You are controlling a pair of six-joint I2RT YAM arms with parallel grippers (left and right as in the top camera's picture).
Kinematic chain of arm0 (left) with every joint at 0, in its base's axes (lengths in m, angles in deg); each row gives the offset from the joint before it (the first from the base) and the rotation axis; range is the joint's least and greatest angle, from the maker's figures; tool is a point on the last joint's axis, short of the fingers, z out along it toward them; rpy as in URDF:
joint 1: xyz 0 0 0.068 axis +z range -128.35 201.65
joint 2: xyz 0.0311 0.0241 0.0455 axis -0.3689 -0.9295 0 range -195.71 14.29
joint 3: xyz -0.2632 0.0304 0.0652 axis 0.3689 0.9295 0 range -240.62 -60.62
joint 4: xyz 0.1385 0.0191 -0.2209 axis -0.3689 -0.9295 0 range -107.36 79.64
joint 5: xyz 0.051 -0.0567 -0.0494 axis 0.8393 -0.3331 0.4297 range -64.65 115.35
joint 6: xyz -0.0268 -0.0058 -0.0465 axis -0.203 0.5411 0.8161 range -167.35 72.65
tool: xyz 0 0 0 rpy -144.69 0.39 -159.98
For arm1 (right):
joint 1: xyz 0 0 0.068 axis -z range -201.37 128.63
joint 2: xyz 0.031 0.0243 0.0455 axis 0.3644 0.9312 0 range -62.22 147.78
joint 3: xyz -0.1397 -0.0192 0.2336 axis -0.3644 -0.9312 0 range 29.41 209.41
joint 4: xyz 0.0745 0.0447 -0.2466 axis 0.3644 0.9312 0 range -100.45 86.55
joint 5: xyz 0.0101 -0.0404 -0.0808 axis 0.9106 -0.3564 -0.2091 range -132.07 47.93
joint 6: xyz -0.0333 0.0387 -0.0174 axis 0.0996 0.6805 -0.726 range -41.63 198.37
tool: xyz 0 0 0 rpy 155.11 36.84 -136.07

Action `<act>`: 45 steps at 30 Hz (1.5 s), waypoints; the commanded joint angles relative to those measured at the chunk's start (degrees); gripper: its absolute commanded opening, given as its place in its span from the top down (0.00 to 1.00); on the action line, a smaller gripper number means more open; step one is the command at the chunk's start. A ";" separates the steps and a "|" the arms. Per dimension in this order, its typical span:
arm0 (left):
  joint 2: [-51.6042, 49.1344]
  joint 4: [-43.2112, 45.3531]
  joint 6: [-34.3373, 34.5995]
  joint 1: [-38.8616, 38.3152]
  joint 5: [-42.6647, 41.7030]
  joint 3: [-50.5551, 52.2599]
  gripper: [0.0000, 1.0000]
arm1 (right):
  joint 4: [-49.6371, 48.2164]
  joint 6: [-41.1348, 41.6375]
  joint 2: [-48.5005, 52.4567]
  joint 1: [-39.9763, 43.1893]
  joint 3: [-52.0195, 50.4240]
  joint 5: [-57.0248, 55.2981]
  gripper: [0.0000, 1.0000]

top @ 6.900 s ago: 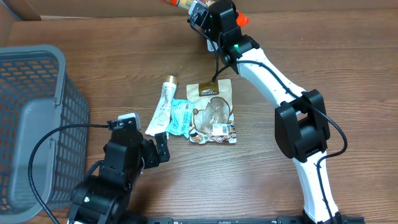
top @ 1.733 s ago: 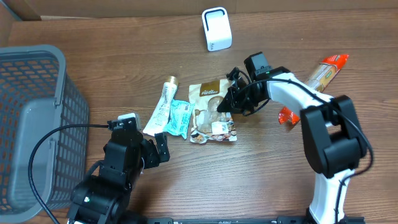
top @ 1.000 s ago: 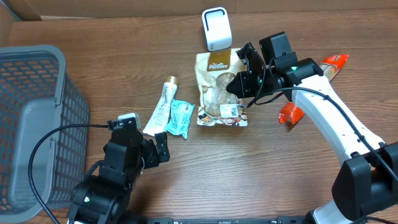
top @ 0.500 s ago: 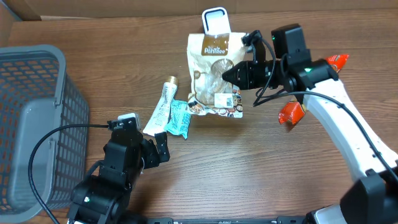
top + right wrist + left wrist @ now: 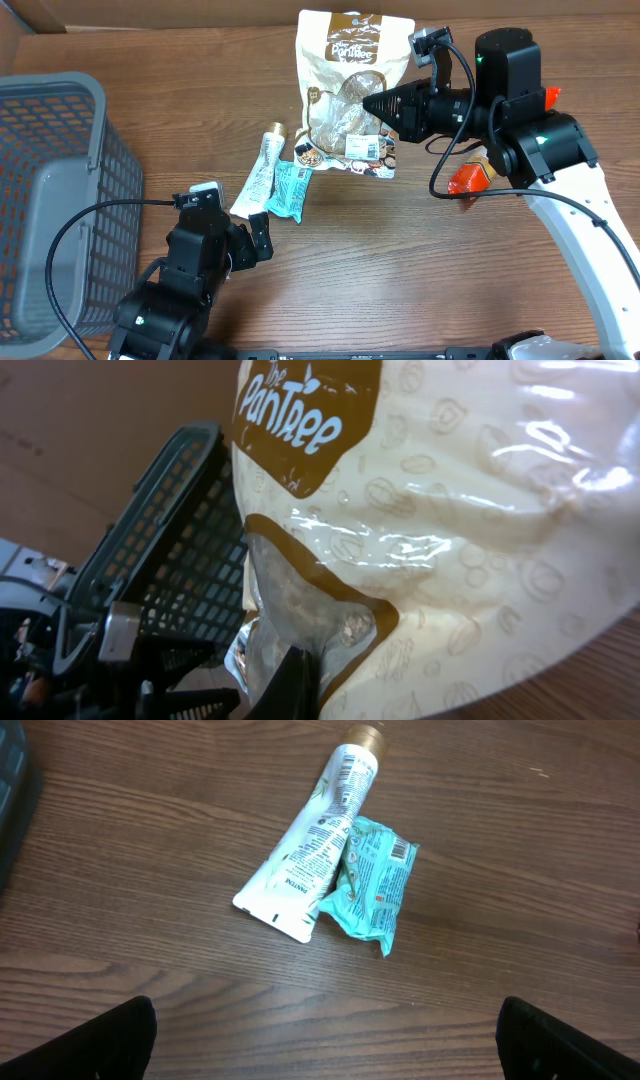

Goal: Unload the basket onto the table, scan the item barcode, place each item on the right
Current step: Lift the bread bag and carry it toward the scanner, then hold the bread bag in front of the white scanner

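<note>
Right end effector (image 5: 374,103) clamped on the snack pouch (image 5: 345,70), held at upper centre of the overhead frame. Left end effector (image 5: 260,238) jaws apart, empty. We judged the pouch light, soft and slippery: grip the middle of its front, clear of the white label (image 5: 365,147).

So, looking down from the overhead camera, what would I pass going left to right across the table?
Grey basket → white tube → teal packet → snack pouch, lifted off the table → orange packet.
</note>
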 commanded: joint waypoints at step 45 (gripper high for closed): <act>-0.09 0.22 0.96 0.00 0.76 0.22 0.00 | -77.53 -82.58 56.48 -11.72 23.61 -73.02 0.96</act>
